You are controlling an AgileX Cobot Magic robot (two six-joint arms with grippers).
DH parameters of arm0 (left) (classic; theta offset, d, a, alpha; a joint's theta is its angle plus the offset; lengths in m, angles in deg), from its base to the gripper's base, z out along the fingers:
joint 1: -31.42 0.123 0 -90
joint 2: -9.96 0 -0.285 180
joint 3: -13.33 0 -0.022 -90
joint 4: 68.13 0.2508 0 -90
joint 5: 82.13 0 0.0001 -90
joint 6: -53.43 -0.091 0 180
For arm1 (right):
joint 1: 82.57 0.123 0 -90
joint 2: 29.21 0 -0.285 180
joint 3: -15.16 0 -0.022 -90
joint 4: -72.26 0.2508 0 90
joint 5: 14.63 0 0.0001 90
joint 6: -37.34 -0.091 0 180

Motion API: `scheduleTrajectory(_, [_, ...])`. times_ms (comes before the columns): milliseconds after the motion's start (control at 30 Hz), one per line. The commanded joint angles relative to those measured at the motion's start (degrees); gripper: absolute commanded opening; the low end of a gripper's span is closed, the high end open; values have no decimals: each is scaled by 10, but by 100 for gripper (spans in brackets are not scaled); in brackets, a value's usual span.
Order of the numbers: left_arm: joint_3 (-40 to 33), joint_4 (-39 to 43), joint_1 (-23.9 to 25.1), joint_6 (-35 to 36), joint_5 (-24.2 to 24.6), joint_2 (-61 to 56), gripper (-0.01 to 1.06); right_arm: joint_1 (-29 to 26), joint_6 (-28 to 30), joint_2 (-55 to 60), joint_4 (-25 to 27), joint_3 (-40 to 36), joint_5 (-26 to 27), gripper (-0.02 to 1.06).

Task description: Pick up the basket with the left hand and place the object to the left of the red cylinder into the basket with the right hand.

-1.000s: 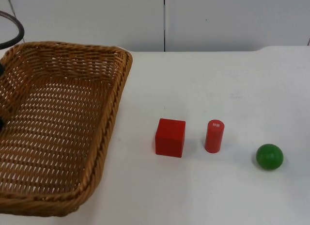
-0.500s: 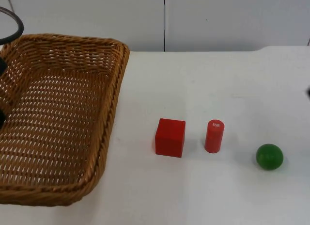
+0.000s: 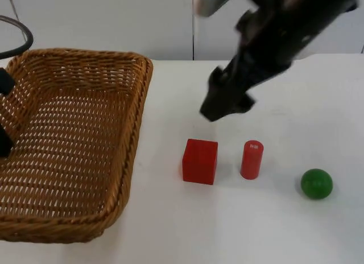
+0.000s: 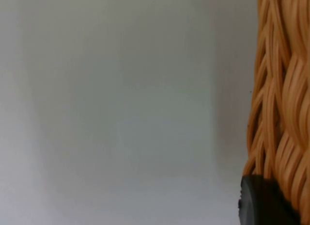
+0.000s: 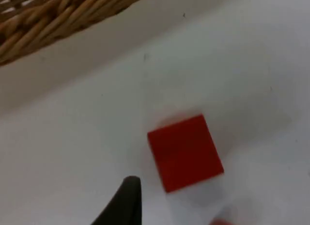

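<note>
The woven wicker basket (image 3: 74,144) takes up the table's left side in the top view. My left gripper (image 3: 3,111) is shut on its left rim. The left wrist view has that rim (image 4: 281,89) beside a black fingertip (image 4: 261,205). The red cube (image 3: 199,161) stands just left of the upright red cylinder (image 3: 251,159). My right gripper (image 3: 223,108) hangs a little above and behind the cube, open, with nothing in it. In the right wrist view the cube (image 5: 185,152) lies just beyond one black fingertip (image 5: 125,198).
A green ball (image 3: 316,183) rests on the white table to the right of the cylinder. The basket's near wall (image 5: 58,16) is beyond the cube in the right wrist view. The grey partition wall (image 3: 114,19) closes off the table at the back.
The right arm has swung in from the upper right and now hovers over the cube. The held basket has shifted slightly. Cube, cylinder and ball have not moved.
</note>
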Motion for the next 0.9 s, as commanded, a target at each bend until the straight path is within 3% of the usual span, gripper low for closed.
scheduleTrajectory(0, [0,-19,1,-1,2,-1,0,8,18,27,-2,17,16,105])
scheduleTrajectory(100, [0,-12,1,-1,1,3,0,9,34,59,3,22,33,105])
scheduleTrajectory(333, [0,-9,1,-1,1,4,0,14,125,133,84,22,70,105])
scheduleTrajectory(433, [0,-9,1,-1,1,4,0,16,137,149,92,22,89,103])
scheduleTrajectory(567, [0,-9,1,-1,-1,4,0,21,141,166,90,22,103,91])
scheduleTrajectory(667, [0,-9,1,-1,0,4,0,21,141,171,89,22,92,61])
scheduleTrajectory(733, [0,-9,1,-1,1,4,0,21,141,168,89,22,82,34])
scheduleTrajectory(767, [0,-9,1,-1,1,4,0,21,141,168,89,22,82,34])
scheduleTrajectory(867, [0,-9,1,-1,1,4,0,21,143,143,89,22,63,0])
